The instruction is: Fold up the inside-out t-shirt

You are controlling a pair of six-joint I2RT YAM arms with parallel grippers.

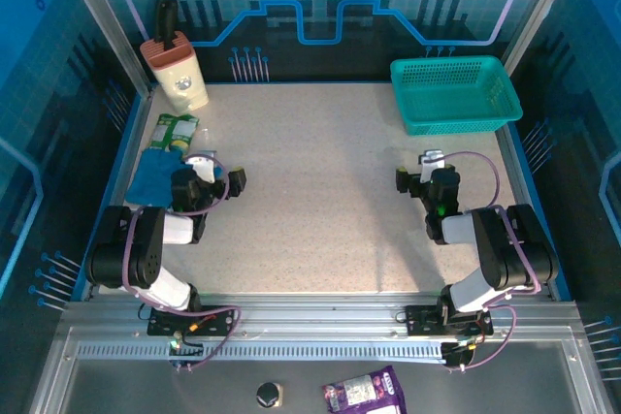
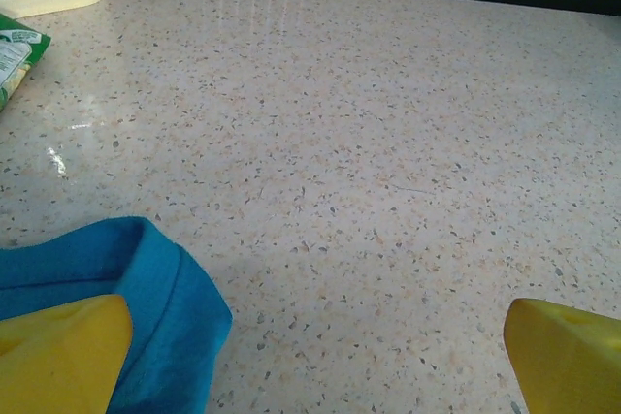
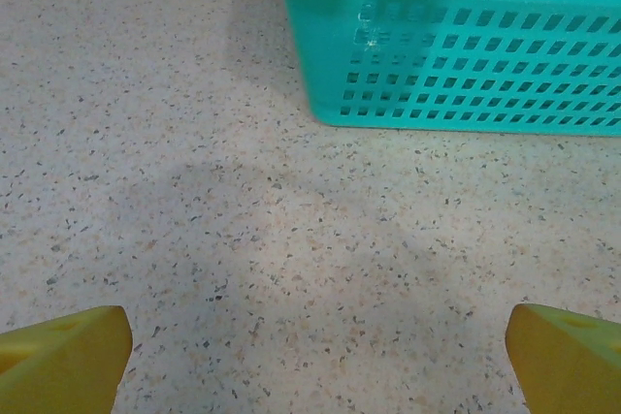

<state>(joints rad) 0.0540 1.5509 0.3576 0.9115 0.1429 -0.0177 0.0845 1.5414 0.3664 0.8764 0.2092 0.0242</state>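
Speckled pale counter [image 1: 320, 210] holds the soft, wrinkly blue cloth t-shirt [image 1: 153, 177] at its left side, just left of the left pincer [image 2: 315, 366]. That arm is nearer. The right pincer [image 3: 315, 366] is well apart. Both gape wide, gripping nothing.

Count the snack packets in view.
2. Green packet at the table's left, beyond the blue t-shirt; purple packet on the grey ledge in front of the table. More may be hidden.

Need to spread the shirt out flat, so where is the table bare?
The widest bare stretch is the middle of the table, between the left gripper and the right gripper. The left edge is crowded: the t-shirt, a green packet and a cream container. The teal basket takes the far right corner.
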